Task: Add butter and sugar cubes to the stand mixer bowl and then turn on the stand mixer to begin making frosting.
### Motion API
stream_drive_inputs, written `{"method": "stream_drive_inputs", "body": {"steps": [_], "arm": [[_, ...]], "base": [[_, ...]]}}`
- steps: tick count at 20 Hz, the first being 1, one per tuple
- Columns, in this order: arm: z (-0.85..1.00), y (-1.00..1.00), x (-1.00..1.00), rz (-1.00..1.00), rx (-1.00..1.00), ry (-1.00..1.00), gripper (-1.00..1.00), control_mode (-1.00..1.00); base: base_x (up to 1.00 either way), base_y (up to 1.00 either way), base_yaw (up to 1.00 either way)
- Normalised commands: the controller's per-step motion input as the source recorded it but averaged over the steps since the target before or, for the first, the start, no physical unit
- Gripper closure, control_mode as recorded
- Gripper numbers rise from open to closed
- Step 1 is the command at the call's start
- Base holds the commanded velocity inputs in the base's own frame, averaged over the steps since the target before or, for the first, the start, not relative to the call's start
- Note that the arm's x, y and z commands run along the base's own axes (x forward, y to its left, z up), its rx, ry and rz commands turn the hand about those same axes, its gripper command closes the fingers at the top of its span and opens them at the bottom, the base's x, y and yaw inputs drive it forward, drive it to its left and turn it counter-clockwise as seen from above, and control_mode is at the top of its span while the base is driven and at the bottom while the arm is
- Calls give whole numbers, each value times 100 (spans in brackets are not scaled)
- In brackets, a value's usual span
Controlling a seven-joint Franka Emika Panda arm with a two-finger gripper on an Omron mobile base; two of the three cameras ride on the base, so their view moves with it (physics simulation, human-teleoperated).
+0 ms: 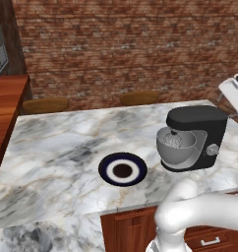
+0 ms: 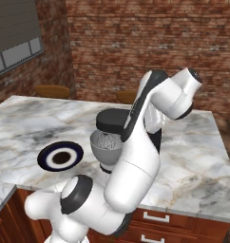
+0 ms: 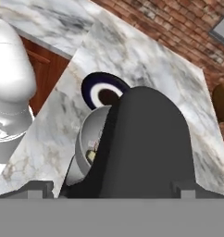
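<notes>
The black stand mixer (image 1: 195,134) stands on the right part of the marble counter (image 1: 57,147), its silver knob (image 1: 213,149) on the side facing me. The grey stand mixer bowl (image 1: 176,147) sits under its head, with the mixer's pale whisk hanging inside. In the hand view a small yellow piece that looks like butter (image 3: 91,155) lies in the bowl (image 3: 86,139); I cannot make out sugar cubes. My gripper (image 3: 111,189) hovers open and empty just behind the mixer head (image 3: 146,143), looking over it. My arm (image 2: 136,156) hides part of the mixer (image 2: 112,121).
A dark-blue-rimmed plate (image 1: 122,170) with a white ring lies left of the mixer. Two wooden stools (image 1: 44,104) (image 1: 139,97) stand past the counter's far edge, before a brick wall. A wooden counter (image 1: 8,103) runs along the left. Drawers (image 2: 159,218) sit under the counter front.
</notes>
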Motion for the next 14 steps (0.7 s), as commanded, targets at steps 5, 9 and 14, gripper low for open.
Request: {"method": "stream_drive_inputs", "body": {"steps": [5, 9, 14], "arm": [[19, 3, -81, 13, -4, -28, -100, -100], [-28, -2, -39, 8, -9, -1, -100, -100], [-30, -13, -27, 21, -11, -20, -100, -100]], "base": [[0, 0, 0], [0, 0, 0], [0, 0, 0]]}}
